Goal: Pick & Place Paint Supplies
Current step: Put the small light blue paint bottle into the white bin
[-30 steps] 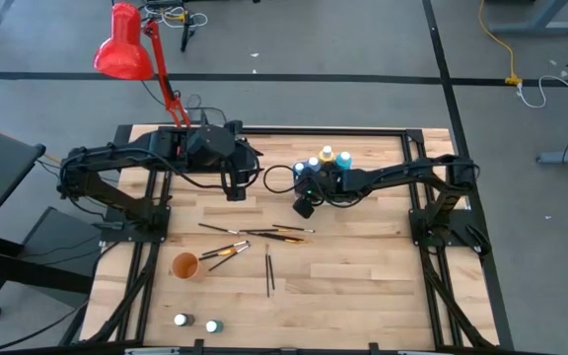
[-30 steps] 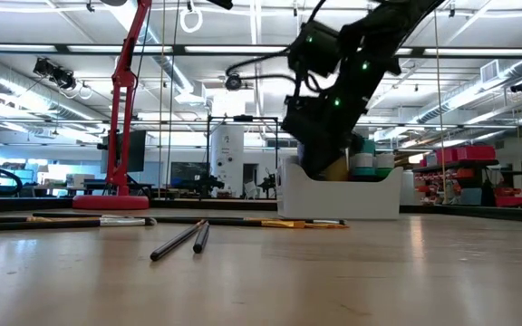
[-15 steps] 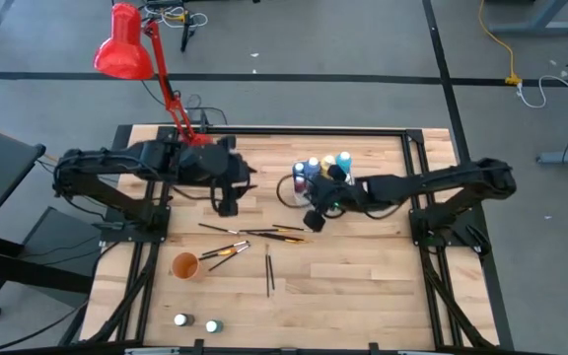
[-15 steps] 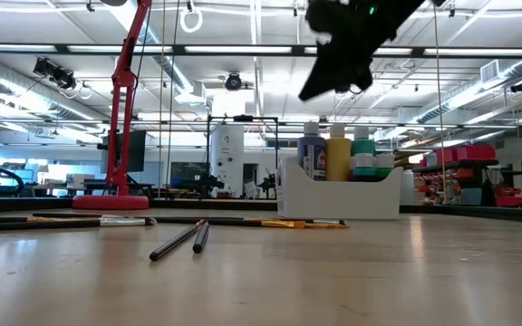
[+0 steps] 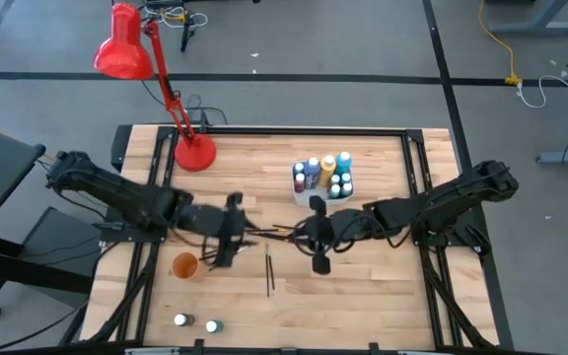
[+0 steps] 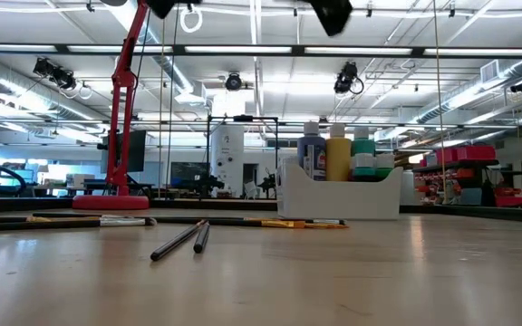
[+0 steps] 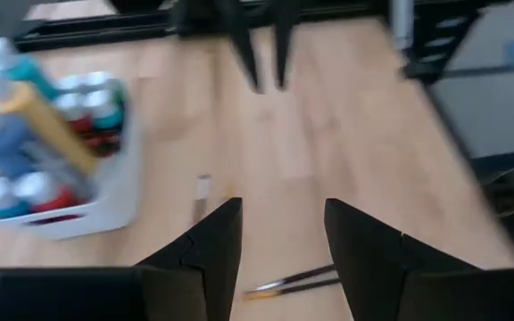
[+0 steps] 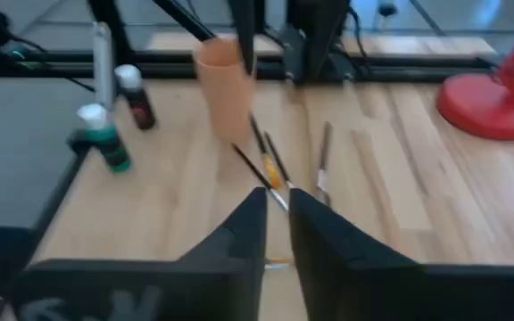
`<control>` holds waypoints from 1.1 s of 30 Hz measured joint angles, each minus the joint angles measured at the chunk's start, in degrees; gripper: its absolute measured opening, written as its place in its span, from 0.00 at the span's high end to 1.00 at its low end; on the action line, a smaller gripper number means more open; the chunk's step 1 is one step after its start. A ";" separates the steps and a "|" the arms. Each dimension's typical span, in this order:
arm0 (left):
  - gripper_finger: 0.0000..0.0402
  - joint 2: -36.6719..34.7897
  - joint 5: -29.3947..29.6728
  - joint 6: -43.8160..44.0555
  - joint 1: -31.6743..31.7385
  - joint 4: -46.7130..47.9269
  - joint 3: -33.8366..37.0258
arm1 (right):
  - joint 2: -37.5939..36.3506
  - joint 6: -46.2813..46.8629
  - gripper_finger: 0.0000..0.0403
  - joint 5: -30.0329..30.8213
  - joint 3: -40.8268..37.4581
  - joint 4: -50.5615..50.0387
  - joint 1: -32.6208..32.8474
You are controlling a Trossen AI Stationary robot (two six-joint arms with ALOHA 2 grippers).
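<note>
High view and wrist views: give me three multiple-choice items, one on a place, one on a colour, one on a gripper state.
1. Where do the two loose bottles stand?
A. In the tray
B. At the table's near edge, below the cup
C. Beside the lamp

2. What colour is the lamp?
A. Red
B. Blue
C. White

3. How is the left gripper?
A. Shut on a brush
B. Shut, empty
C. Open, empty

Answers:
1 B, they stand apart from the tray, below the cup.
2 A, shade and base are red.
3 C, a clear gap shows between its fingers.
</note>
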State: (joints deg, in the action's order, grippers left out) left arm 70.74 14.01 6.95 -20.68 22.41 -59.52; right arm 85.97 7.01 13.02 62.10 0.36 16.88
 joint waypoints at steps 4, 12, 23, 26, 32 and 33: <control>0.57 0.44 -0.01 0.52 -7.60 -8.86 4.14 | 2.01 0.00 0.74 -0.35 0.04 6.35 2.06; 0.57 0.53 2.68 3.66 -20.10 -23.16 12.20 | 3.68 0.08 0.62 -0.11 0.12 10.43 4.28; 0.57 0.64 0.48 7.46 -27.19 -27.85 17.00 | 3.81 -0.33 0.62 -0.02 0.09 10.35 4.51; 0.57 0.64 1.49 9.76 -27.20 -27.97 17.63 | 3.82 -0.39 0.63 -0.02 0.09 10.28 4.51; 0.57 0.64 1.12 13.12 -27.27 -29.79 19.96 | 3.83 -0.48 0.63 -0.02 0.09 10.38 4.51; 0.57 0.64 0.13 13.36 -27.27 -30.15 20.59 | 3.81 -0.48 0.63 -0.02 0.09 10.41 4.51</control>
State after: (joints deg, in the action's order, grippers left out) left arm 71.37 14.14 20.31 -47.94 -7.74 -38.93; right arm 89.78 6.52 12.99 62.19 10.76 21.39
